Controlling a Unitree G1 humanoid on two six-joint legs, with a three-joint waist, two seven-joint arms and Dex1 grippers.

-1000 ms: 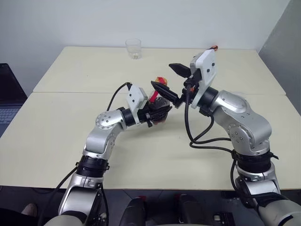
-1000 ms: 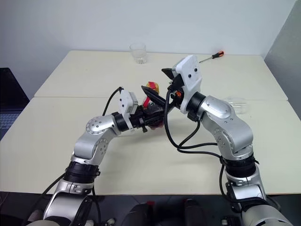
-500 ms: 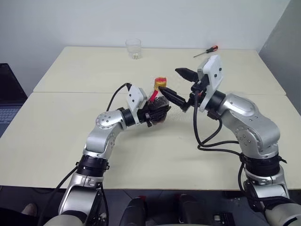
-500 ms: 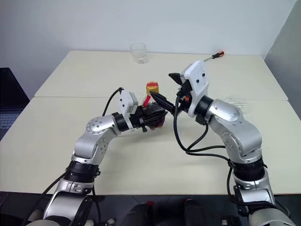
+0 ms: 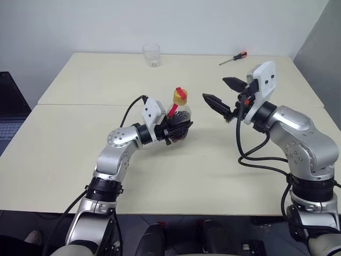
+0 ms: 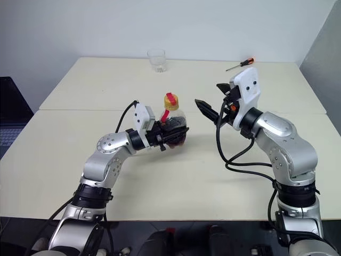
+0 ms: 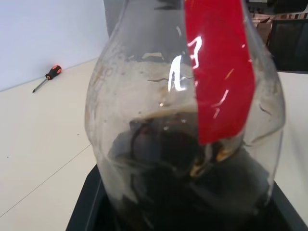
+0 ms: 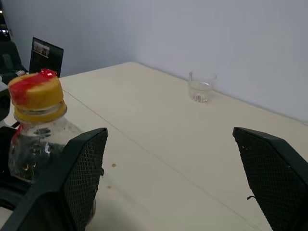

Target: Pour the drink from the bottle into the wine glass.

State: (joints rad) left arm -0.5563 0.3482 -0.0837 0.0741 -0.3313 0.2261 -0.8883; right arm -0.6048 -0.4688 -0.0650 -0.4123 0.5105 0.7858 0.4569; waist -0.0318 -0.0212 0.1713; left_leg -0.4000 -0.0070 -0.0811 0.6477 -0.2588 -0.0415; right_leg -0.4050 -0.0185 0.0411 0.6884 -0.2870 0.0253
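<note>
So the left gripper (image 5: 178, 129) has its fingers clamped round the belly of the bottle (image 5: 179, 114), holding it upright over the middle of the table (image 5: 80, 154), yellow cap on, dark drink (image 7: 192, 192) sitting low in the body. Big change from a second ago: the right gripper (image 5: 224, 93) was crowding right over the cap and hiding it, now it's swung off to the right and sits well apart from the bottle, jaws spread wide and empty. Tumbler (image 5: 151, 55) and screwdriver (image 5: 233, 58) are by the far edge
</note>
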